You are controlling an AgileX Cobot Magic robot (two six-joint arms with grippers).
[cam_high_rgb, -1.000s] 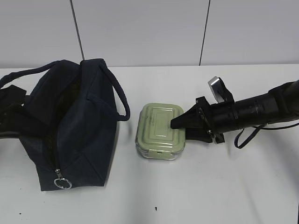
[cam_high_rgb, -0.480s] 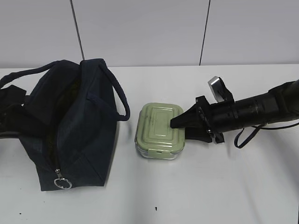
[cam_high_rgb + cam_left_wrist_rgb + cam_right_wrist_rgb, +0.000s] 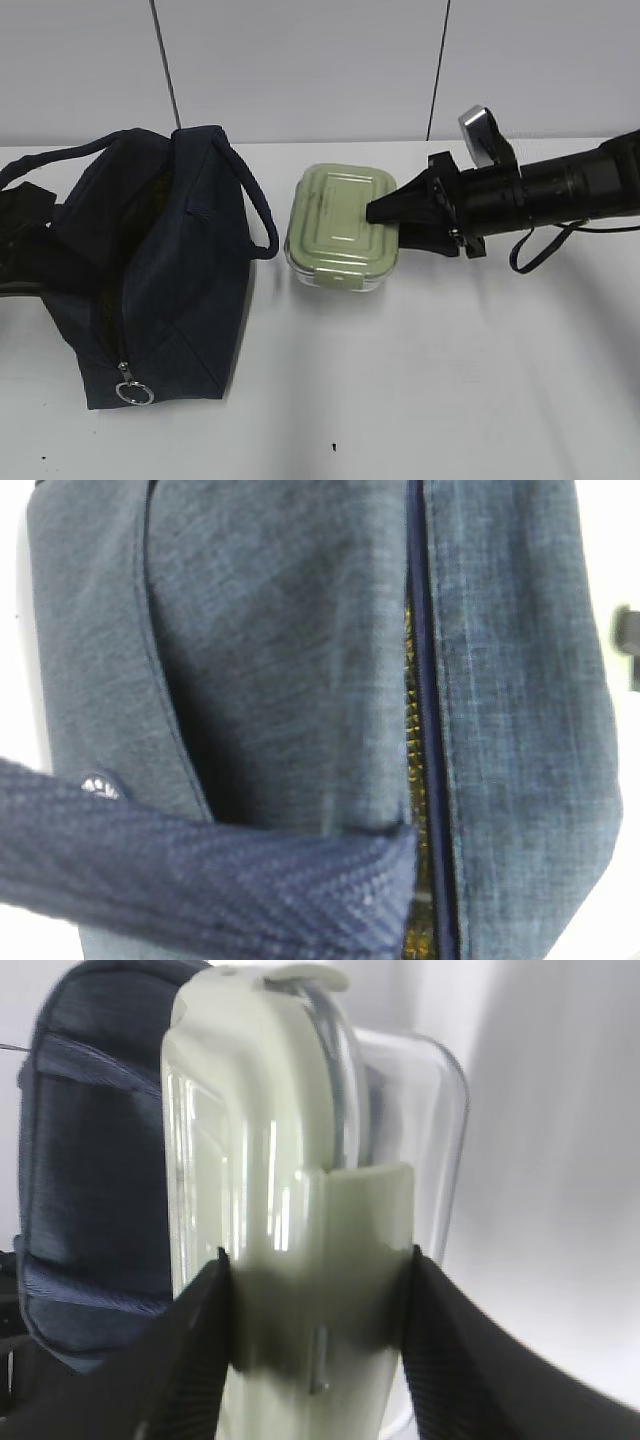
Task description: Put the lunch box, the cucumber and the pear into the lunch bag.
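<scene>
Fingers (image 3: 190, 1350) on my right gripper (image 3: 385, 225) are clamped on the lunch box (image 3: 340, 225), which sits at 3 o'clock of the lunch bag (image 3: 150, 270). Left fingers: can't tell.

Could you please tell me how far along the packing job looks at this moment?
Nothing can be confirmed as packed. The right end effector is clamped on the lunch box, which sits beside the lunch bag, still outside it. The bag's zipper shows a narrow gap. The box still has to go in; the cucumber and pear are in no view, possibly already inside.
</scene>
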